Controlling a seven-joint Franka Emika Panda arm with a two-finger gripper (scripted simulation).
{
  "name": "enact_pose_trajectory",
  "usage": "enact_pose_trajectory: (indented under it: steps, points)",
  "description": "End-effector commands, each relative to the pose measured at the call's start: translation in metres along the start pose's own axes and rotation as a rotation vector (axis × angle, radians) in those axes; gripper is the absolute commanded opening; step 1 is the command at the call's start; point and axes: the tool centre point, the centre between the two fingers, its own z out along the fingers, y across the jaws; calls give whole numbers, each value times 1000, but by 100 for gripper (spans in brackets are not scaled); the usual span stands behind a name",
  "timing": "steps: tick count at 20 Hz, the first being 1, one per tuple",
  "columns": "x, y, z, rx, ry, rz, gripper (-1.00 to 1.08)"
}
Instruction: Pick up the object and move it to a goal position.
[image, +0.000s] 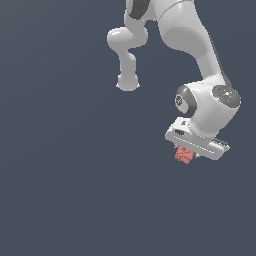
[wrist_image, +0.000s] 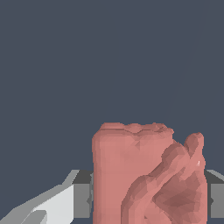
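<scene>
Looking at the exterior view first, the white arm reaches down from the top of the picture and bends toward the exterior view's right, ending in the gripper (image: 188, 151), which points down and slightly left. The object (image: 184, 155), a small salmon-red lump, sits right at the gripper's underside, tucked between the jaws and sticking out below them. Nothing but flat dark blue-grey lies behind it, and I can pick out no desk edge, no shadow and no goal marker, so how high the piece hangs I cannot tell. Still, to my eye the pick looks done: the piece seems to be carried rather than lying anywhere.

Turning to the wrist view, the object (wrist_image: 148, 175) fills the lower middle of the picture, blocky on one side and knobbly and notched on the other. A grey finger pad (wrist_image: 82, 199) presses against one flank and another shows touching the opposite flank, so the jaws are pinching the piece from both sides. Behind it there is only the same plain backdrop.

What is left, I'd judge, is the move to the goal; since no goal shows in either view, how far remains cannot be said.
</scene>
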Motion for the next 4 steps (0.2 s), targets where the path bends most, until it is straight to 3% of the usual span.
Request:
enact_pose_trajectory:
  steps: [1,4]
  points:
    - [0,-4,-1,0,0,1,-100]
    - [0,-5,-1,0,0,1,-100]
